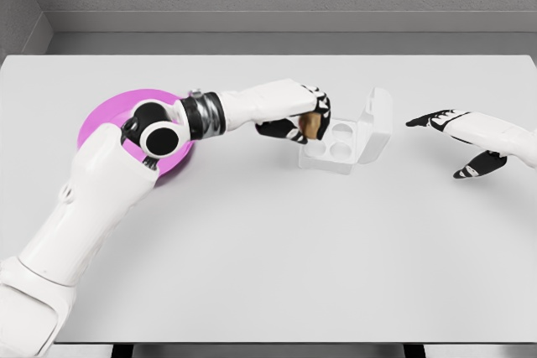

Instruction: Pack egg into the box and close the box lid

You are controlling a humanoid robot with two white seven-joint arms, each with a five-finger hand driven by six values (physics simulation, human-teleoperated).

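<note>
The egg (311, 126) is grasped in the left hand (304, 121) at the 9 o'clock edge of the box (348, 142), just over its left cups, while the right hand (457, 142) waits released at 3 o'clock

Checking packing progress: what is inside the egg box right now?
The open box shows two empty round cups on its right side. The left hand holds the brown egg over the left side, covering the back cup there, so only that one cannot be checked.

plate (101, 119) left on table (268, 257), box (352, 136) right of it
</note>
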